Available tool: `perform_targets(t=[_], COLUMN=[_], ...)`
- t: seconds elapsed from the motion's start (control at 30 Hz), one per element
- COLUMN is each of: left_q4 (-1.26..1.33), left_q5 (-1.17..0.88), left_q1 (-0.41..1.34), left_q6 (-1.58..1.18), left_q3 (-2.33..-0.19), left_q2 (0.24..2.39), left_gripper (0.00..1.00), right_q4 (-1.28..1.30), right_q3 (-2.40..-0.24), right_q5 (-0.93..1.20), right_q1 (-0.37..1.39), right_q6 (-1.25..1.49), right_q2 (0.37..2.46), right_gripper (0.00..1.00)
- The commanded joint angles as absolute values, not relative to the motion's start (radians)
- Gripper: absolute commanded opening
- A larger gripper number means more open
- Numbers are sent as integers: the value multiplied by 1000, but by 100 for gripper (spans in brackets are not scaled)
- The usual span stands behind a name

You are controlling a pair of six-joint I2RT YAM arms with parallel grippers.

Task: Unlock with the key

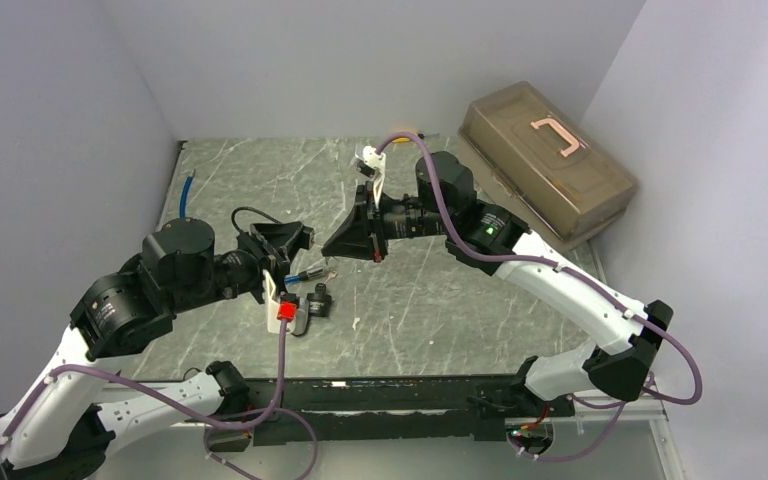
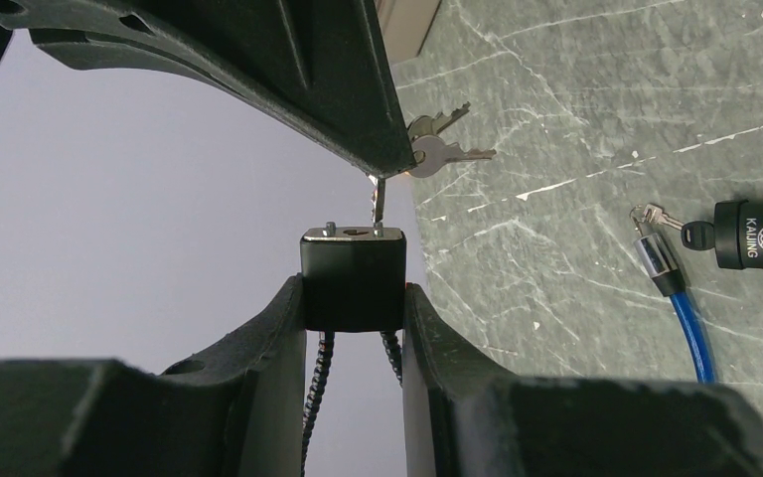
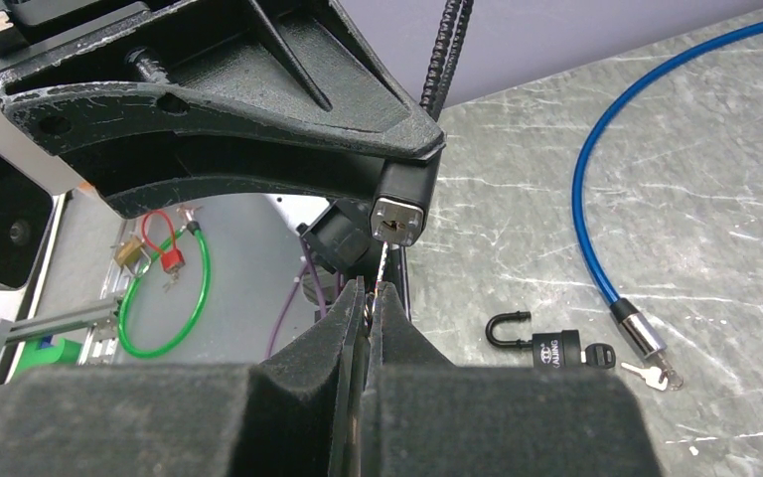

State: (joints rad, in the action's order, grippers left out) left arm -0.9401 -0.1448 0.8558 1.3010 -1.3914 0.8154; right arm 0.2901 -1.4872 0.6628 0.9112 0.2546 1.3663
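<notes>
Inserting key [image 3: 382, 266] into lock [image 2: 353, 273]: left jaws, part open, clamp the lock; right jaws, closed, pinch the key. Next move should seat blade fully, then rotate.

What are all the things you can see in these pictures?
cable lock body: one, black, gripped in the left hand
key: one, silver, pinched in the right hand, tip at the lock's keyhole
spare keys: at least two, silver, dangling by the right hand
padlock: one, black, lying on the table, a key in it
cable: one, blue, on the table, small keys at its end
box: one, brown with a pink handle, far right corner
cable loop: one, green, past the table's edge
table: one, grey marbled
left hand: one, black, part open
right hand: one, black, shut
</notes>
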Motion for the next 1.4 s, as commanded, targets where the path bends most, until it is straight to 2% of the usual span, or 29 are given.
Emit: perform_targets(t=[0.0, 1.37], left_q4=[-903, -912], left_q5=[-174, -215], left_q1=[848, 834], left_q6=[1312, 1292], left_q3=[-1423, -1452], left_q2=[812, 810], left_gripper=[0, 0], right_q4=[245, 193], right_q3=[-1497, -1512], right_q5=[667, 722], right_q1=[904, 894], right_q6=[245, 284], right_q2=[1326, 1385], right_gripper=[0, 0])
